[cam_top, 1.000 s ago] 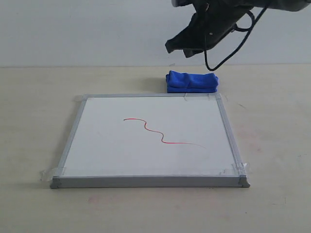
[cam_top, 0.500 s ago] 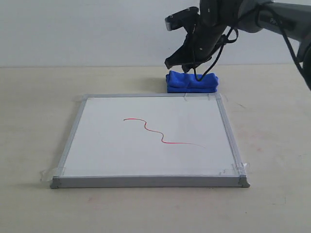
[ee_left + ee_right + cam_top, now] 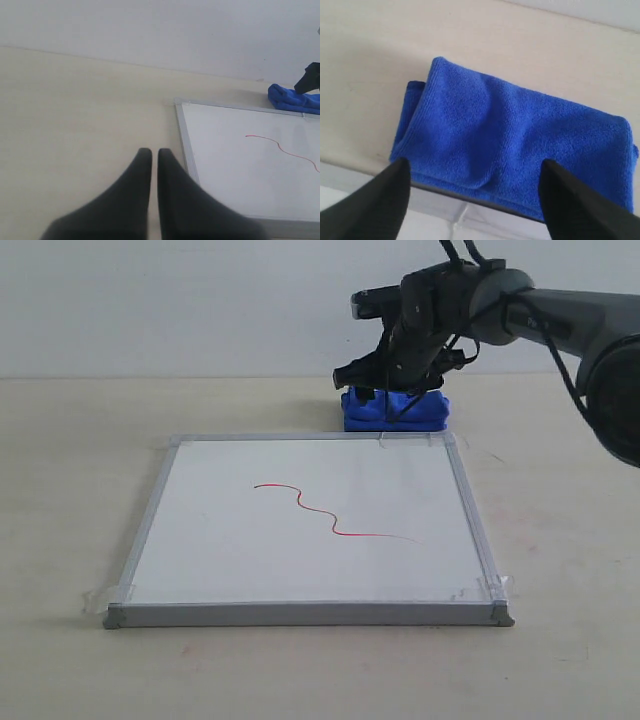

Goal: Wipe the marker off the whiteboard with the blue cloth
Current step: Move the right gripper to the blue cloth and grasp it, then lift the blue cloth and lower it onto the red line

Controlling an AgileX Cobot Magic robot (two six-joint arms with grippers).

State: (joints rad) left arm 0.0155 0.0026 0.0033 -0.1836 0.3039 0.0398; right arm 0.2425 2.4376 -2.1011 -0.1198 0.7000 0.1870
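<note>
The cloth (image 3: 396, 412) is a bright blue plush bundle, folded thick, with soft creases across its top. It lies on the desk (image 3: 80, 440) right behind the far edge of the board (image 3: 310, 614), towards the right-hand corner, its long side running along the grey frame.

The right tool (image 3: 388, 380) hangs directly over the cloth, close to its top. In the right wrist view its two dark fingers (image 3: 375, 200) stand wide apart, one towards each end of the bundle, with the cloth (image 3: 520, 135) filling the gap between them. The tool (image 3: 473, 165) is open and grips nothing. From here I cannot tell whether the fingertips touch the fabric.

On the white board a thin red marker line (image 3: 330, 519) waves from left of centre down towards the right, well apart from the cloth.

The left tool (image 3: 154, 152) is closed and empty, its black fingers side by side with only a thin slit between them. It hangs over bare desk beside the board's left frame, well away from the cloth (image 3: 295, 100).
</note>
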